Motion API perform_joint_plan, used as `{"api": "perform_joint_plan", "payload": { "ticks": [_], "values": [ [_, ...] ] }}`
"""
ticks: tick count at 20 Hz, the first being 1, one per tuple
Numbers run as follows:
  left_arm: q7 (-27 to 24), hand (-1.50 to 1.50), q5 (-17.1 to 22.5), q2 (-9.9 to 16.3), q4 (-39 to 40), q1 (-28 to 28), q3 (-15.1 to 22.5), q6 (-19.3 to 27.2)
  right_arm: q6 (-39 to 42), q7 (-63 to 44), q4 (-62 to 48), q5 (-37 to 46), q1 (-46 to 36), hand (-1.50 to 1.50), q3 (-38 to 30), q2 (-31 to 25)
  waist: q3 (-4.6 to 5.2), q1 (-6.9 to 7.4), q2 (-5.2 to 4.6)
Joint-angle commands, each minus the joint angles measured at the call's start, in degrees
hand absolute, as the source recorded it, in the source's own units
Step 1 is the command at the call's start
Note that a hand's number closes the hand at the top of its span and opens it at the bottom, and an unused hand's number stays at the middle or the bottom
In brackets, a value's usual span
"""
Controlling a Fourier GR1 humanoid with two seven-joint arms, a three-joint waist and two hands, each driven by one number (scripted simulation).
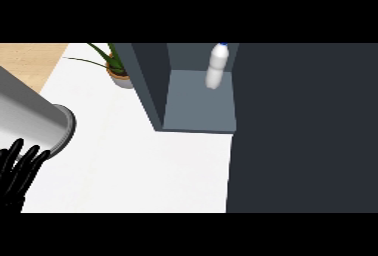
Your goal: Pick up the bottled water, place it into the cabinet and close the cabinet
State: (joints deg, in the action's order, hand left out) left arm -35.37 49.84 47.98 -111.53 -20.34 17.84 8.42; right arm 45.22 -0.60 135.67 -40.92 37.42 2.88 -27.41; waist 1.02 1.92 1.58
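The bottled water (216,67), white with a blue cap, stands upright inside the open cabinet (199,112), near the back right of its grey shelf. The cabinet's dark door (303,130) hangs open and fills the right side of the view. My left hand (18,170) shows at the lower left edge with its fingers straight and pointing up, far from the bottle and holding nothing. A grey cylinder (33,117) is just above it. My right hand shows nowhere in the view.
A potted green plant (114,67) stands on the white counter (140,165) just left of the cabinet's side wall. A strip of wooden surface (26,57) lies at the far upper left.
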Motion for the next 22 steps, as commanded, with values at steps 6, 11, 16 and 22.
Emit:
{"api": "perform_joint_plan", "payload": {
  "ticks": [6, 11, 16, 22],
  "values": [
    [-0.72, -1.50, 3.18, 3.49, 0.29, -4.90, -4.62, -4.26, -5.60, -9.15, 14.25, 9.37, -9.19, 1.50, 5.68, -2.46, 0.33, 0.85, 0.55],
    [-1.18, -1.50, 4.21, 5.46, 1.28, -7.33, -6.69, -7.34, -10.62, -12.66, 11.78, 9.58, -14.39, 1.50, 12.28, -0.84, 0.38, 1.18, 0.31],
    [-2.71, -1.50, 4.90, 6.64, 1.77, -9.28, -9.41, -9.64, -16.89, -16.65, 9.55, 10.20, -20.38, 1.50, 17.91, 1.34, 0.39, 1.97, 0.56],
    [-3.51, -1.50, 6.00, 7.46, 2.00, -11.31, -10.71, -13.16, -24.92, -21.14, 5.40, 10.97, -31.17, 1.50, 24.48, 6.64, 0.41, 3.29, 0.34]
  ]
}}
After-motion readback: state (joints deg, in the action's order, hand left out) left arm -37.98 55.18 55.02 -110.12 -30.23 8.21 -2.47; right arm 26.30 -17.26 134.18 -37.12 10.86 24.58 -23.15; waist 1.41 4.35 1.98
